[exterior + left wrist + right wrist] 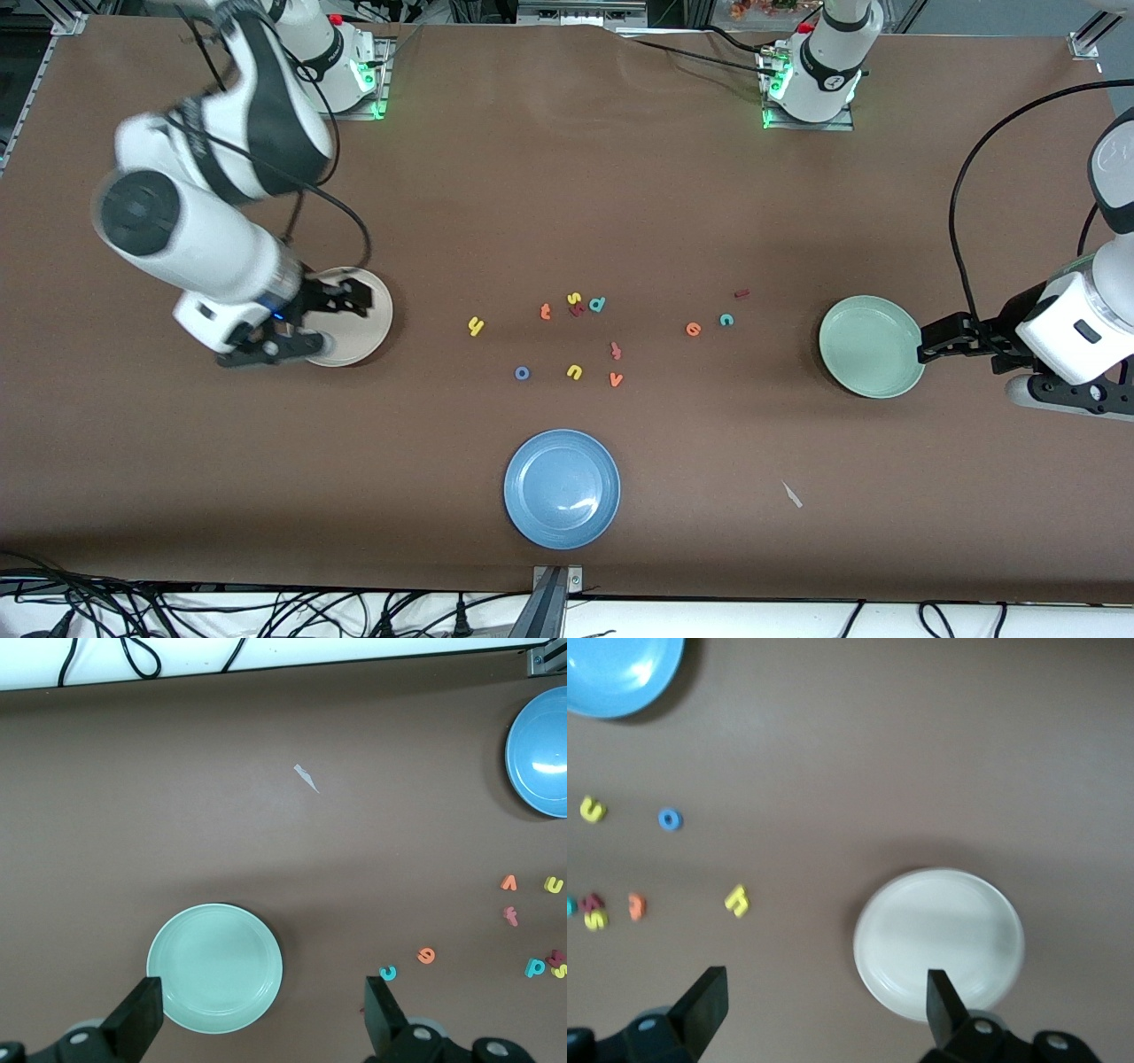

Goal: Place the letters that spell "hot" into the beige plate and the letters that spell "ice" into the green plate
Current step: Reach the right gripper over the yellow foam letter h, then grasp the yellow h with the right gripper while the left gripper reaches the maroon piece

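The beige plate (pixel 365 330) lies toward the right arm's end of the table. My right gripper (pixel 310 322) hangs open and empty over that plate's edge (pixel 939 943). The green plate (pixel 871 347) lies toward the left arm's end. My left gripper (pixel 974 363) is open and empty beside it. Between the plates lie the yellow h (pixel 476 326), blue o (pixel 522 373) and orange t (pixel 545 311). Closer to the green plate are the orange e (pixel 693 329), teal c (pixel 726 320) and dark red i (pixel 741 294). The left wrist view shows the green plate (pixel 214 967) with the c (pixel 388 973) and e (pixel 426 955).
A blue plate (pixel 562 487) sits nearer the front camera than the letters. Other letters lie in the cluster: yellow s (pixel 574 299), teal d (pixel 597 305), yellow u (pixel 574 371), orange v (pixel 616 379), a pinkish f (pixel 615 350). A small white scrap (pixel 792 495) lies on the brown table.
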`<state>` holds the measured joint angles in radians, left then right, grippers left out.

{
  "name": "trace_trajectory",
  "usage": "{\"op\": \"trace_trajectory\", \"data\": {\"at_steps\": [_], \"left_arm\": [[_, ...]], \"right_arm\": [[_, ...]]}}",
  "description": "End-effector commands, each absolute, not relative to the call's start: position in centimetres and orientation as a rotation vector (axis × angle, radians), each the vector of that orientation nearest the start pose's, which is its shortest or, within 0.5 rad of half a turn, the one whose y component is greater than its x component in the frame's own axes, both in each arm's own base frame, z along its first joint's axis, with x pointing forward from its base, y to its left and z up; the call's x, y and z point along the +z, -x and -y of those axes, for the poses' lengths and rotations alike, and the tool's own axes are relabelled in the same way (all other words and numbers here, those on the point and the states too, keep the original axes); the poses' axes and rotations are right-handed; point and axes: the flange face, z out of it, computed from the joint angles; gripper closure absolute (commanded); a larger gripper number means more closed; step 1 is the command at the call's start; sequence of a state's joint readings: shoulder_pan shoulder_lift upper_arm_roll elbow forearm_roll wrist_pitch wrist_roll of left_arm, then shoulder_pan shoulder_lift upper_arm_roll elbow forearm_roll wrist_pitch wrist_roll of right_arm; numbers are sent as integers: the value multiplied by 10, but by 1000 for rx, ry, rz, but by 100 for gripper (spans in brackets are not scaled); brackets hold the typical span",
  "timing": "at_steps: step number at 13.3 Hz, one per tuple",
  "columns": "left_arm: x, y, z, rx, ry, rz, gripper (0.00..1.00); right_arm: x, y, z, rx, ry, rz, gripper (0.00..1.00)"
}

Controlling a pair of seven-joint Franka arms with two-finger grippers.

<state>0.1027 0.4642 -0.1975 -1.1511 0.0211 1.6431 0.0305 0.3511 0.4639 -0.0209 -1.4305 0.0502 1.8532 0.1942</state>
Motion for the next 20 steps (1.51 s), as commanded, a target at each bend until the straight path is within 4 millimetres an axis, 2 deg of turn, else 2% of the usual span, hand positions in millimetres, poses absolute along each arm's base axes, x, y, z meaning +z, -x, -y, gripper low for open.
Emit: {"op": "trace_trajectory", "data": {"at_steps": [1, 4, 7, 10, 11, 12, 14, 15, 17, 18, 20], "left_arm": [[552, -688, 33, -59, 3218, -189, 0], [552, -688, 27, -57, 3214, -178, 0], [550, -688, 22, -52, 3202, -162, 0], [546, -688, 18, -35, 3202, -158, 0], [540, -685, 15, 14, 3205, -138, 0], [526, -678, 12, 140, 3198, -113, 0], [523, -673, 4, 206, 3199, -51, 0], [518, -675, 6, 216, 3209, -65, 0], [511, -678, 17, 214, 3208, -96, 0], [499, -678, 23, 251, 3205, -89, 0], [468, -674, 48, 348, 3191, -101, 0]], "right_arm": [[393, -664, -268, 45, 3101, 32, 1], [361, -653, -302, 101, 3103, -200, 1], [336, -654, -316, 145, 3008, -511, 1], [310, -650, -333, 152, 2993, -623, 1], [304, -649, -339, 141, 2984, -645, 1], [296, -648, -344, 137, 2979, -673, 1], [274, -647, -353, 111, 2960, -724, 1], [264, -640, -363, 100, 2960, -727, 1], [236, -623, -362, 88, 2968, -739, 1], [224, -616, -356, 75, 2972, -734, 1], [210, -602, -348, 82, 2985, -724, 1]]}}
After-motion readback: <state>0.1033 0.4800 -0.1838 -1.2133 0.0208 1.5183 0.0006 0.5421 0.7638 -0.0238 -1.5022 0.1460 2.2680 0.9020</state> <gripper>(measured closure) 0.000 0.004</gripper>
